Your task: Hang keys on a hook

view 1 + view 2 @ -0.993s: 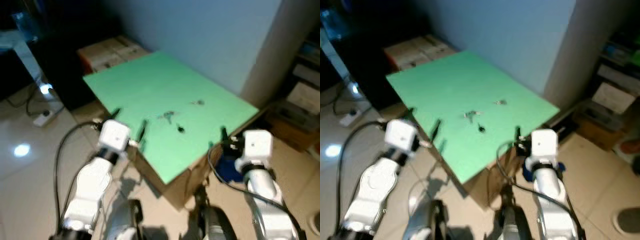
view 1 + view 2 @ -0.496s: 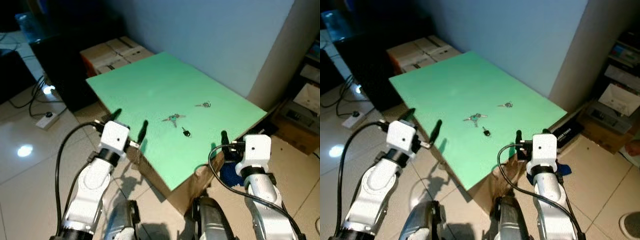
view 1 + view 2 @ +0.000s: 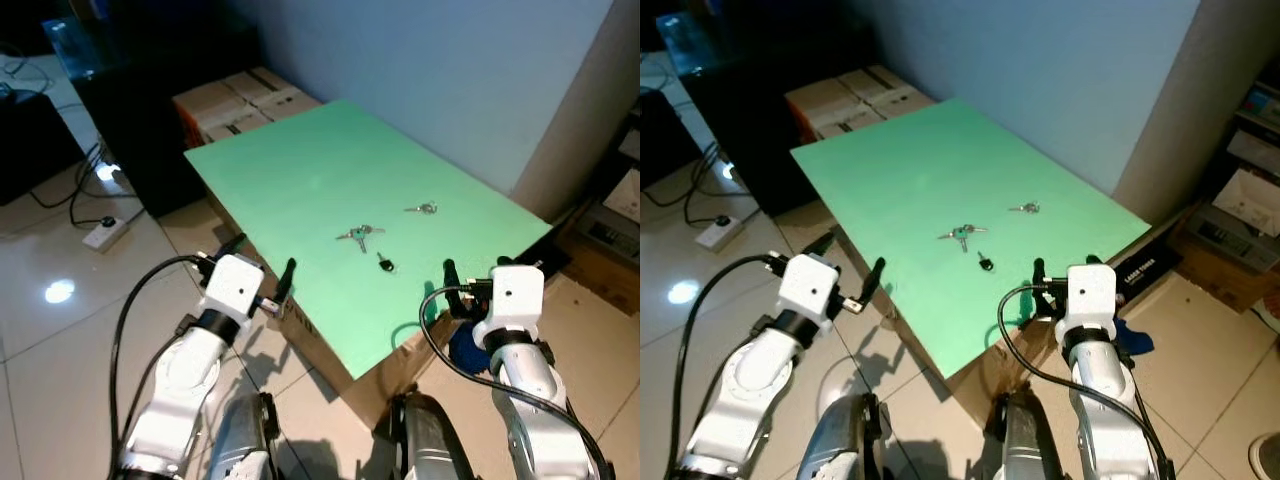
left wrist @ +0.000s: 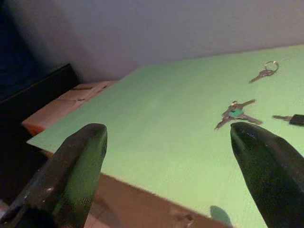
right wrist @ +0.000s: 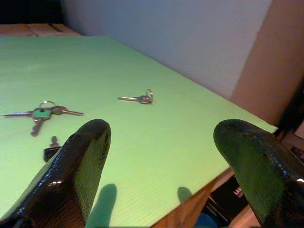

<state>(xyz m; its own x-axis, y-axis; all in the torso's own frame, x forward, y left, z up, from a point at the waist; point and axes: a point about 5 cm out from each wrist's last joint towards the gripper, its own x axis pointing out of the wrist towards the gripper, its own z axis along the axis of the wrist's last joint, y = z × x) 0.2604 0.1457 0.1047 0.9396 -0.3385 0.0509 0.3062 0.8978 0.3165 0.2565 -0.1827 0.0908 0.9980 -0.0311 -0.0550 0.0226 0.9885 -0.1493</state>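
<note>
On the near left edge of the green surface [image 3: 300,180], the left end effector [image 3: 262,268] is hovering with its two black fingers spread apart, clamped on nothing. Beyond the surface's far left corner, cardboard boxes [image 3: 245,98] are sitting against the wall, and a white power strip [image 3: 104,233] is lying on the tiled floor [image 3: 60,330] to the left of the surface.

Around the middle of the surface, a bunch of keys [image 3: 359,235] is lying flat, one key carrying a teal cap; its blades are fanning out from the ring, the long axis running roughly left to right across the surface. Just beside it, toward the near right edge, a small black-headed key [image 3: 383,264] is lying on its own, pointing roughly away from the robot. Farther right and nearer the wall, a single silver key [image 3: 421,209] on a ring is lying with its blade pointing left toward the bunch, ring on the right.

At the near right edge of the surface, the right end effector [image 3: 470,272] is hovering with its fingers apart, also empty, the three sets of keys lying well ahead of it.
</note>
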